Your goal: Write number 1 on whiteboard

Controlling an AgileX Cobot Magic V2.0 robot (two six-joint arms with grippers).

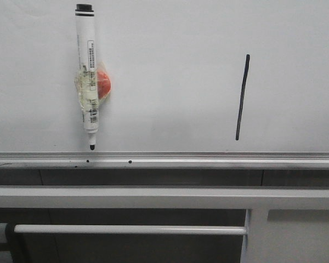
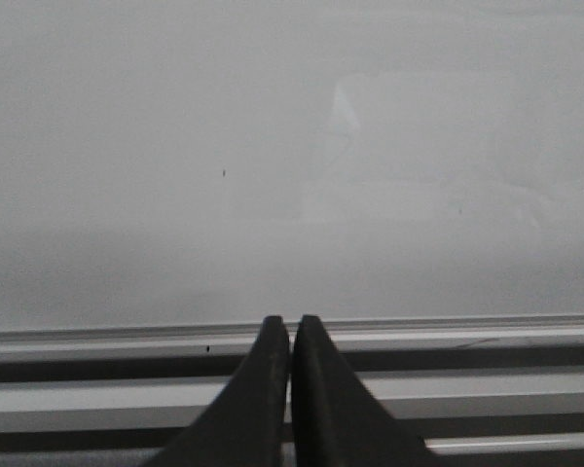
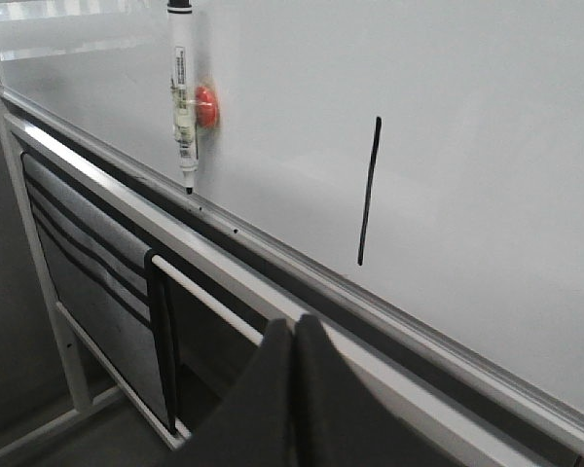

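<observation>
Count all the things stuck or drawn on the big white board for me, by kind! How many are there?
Marker pens: 1
Red round magnets: 1
Black drawn strokes, the number 1: 1
Total on the whiteboard: 3

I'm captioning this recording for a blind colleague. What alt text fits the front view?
A white whiteboard bears a thin black, slightly slanted number 1 on its right side. To the left, a white marker hangs tip down, taped to a red magnet. Below run the board's silver edge rail and white horizontal bars.
</observation>
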